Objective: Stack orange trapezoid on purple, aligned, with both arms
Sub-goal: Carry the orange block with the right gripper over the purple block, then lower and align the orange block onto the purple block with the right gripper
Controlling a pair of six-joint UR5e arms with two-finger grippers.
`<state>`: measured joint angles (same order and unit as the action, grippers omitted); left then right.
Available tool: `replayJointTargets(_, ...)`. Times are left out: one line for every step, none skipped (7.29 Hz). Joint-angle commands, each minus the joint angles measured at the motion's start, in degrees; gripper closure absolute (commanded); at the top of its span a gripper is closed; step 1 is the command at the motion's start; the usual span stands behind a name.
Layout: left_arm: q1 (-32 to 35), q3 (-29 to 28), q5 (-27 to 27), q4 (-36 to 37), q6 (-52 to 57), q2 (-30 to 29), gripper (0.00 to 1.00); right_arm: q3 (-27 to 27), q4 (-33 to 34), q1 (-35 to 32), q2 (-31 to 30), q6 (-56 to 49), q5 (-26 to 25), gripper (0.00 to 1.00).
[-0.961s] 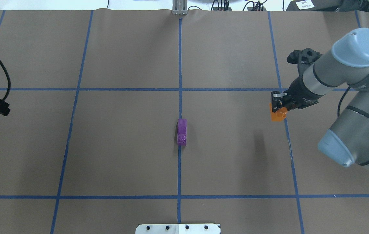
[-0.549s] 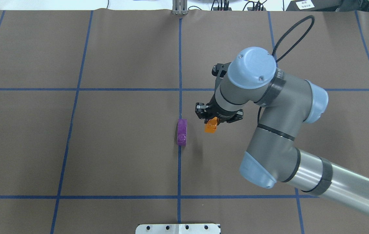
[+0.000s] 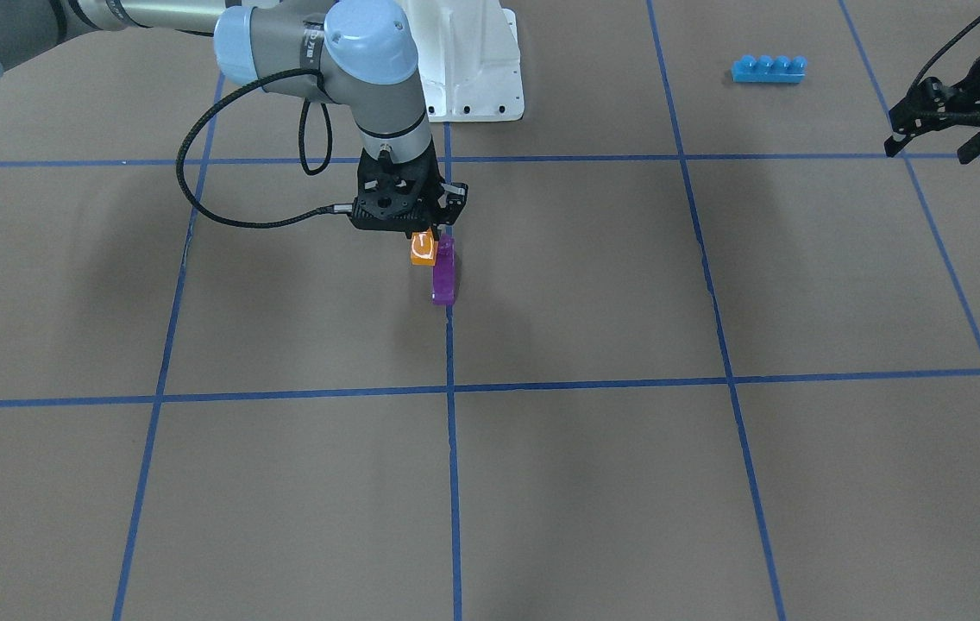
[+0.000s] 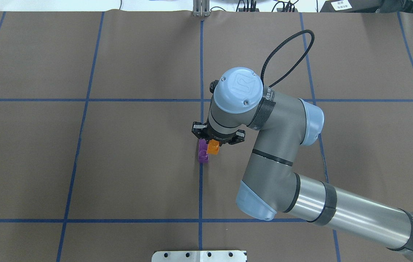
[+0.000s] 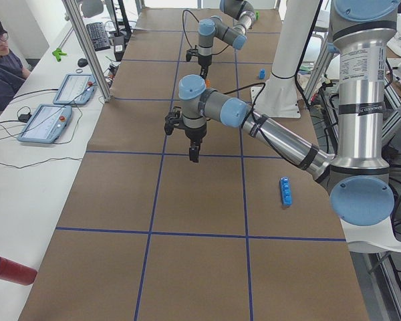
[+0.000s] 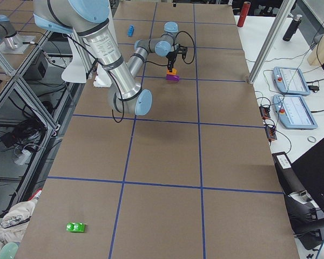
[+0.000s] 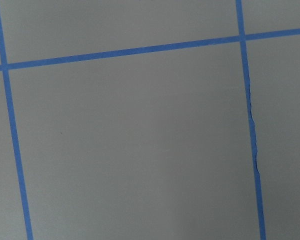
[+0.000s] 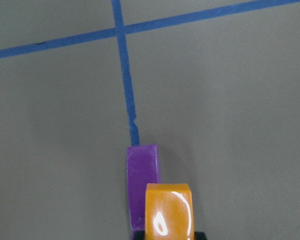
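The purple brick lies on the blue centre line of the brown table; it also shows in the front view and the right wrist view. My right gripper is shut on the orange trapezoid, holding it by the purple brick's far end, on its right in the overhead view. In the front view the orange trapezoid hangs a little above the table. I cannot tell whether the two bricks touch. My left gripper is open and empty, far off at the table's left side.
A long blue four-stud brick lies near the left arm's side. A green brick lies far off at the right end. The white base pedestal stands behind the bricks. The right arm's cable loops above the table.
My right arm has swept left with the orange trapezoid, from the right grid line to the purple brick. My left gripper has left the overhead view.
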<state>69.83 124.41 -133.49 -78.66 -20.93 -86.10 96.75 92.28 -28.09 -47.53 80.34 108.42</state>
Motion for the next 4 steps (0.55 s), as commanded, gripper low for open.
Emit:
replayJointTargets(-0.04, 0.04, -0.01, -0.09, -0.52, -0.03, 0.00, -2.34, -0.09, 0.66, 1.90, 0.08, -1.10, 1.00)
replayJointTargets(-0.04, 0.04, -0.01, 0.00, -0.52, -0.03, 0.00, -3.14, -0.09, 0.84, 2.35, 0.08, -1.10, 1.00)
replayJointTargets(-0.04, 0.04, -0.01, 0.00, -0.52, -0.03, 0.00, -3.15, 0.00, 1.10, 2.27, 0.08, -1.28, 1.00)
replayJointTargets(-0.04, 0.04, -0.01, 0.00, -0.52, -0.03, 0.00, -3.15, 0.00, 1.19, 2.09, 0.08, -1.28, 1.00)
